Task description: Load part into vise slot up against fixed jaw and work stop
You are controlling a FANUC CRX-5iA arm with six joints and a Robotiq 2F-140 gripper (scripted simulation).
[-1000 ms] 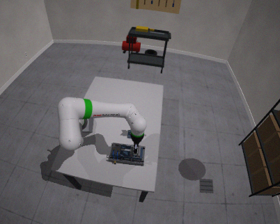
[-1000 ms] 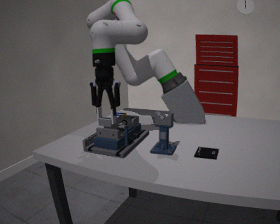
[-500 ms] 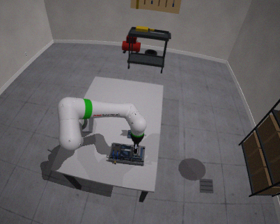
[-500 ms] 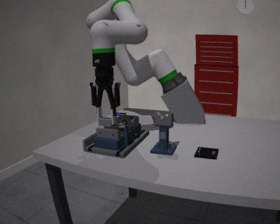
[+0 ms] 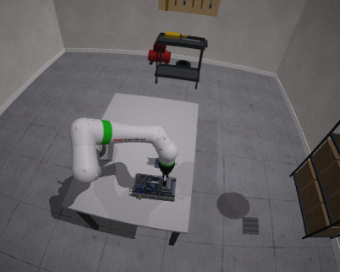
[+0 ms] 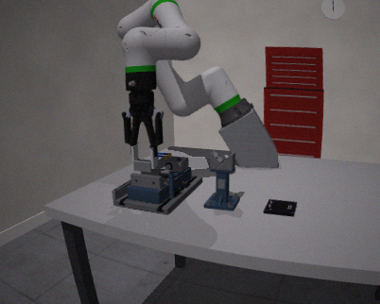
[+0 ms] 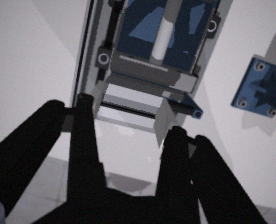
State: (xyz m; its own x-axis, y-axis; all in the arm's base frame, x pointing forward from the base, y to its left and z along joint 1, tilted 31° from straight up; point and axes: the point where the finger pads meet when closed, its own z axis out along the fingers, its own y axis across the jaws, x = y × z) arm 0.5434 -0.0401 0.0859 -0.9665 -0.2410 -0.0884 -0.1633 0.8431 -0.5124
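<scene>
Nearby, V-block [image 6: 222, 181] and infeed plate [image 6: 280, 207] beside the vise [image 6: 150, 188].

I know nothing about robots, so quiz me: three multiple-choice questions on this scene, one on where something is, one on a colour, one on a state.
1. Where is the gripper?
A. Over the vise
B. Over the infeed plate
C. Beside the tool chest

2. What colour are the arm's bands?
A. Red
B. Green
C. Yellow

3. What is the gripper doing?
A. Open, holding nothing
B. Shut on nothing
C. Shut on the part

Answers:
1. A: its fingers reach down at the vise, far from the black infeed plate.
2. B: a green band rings the white arm.
3. C: the grey part sits between the fingers.
</scene>
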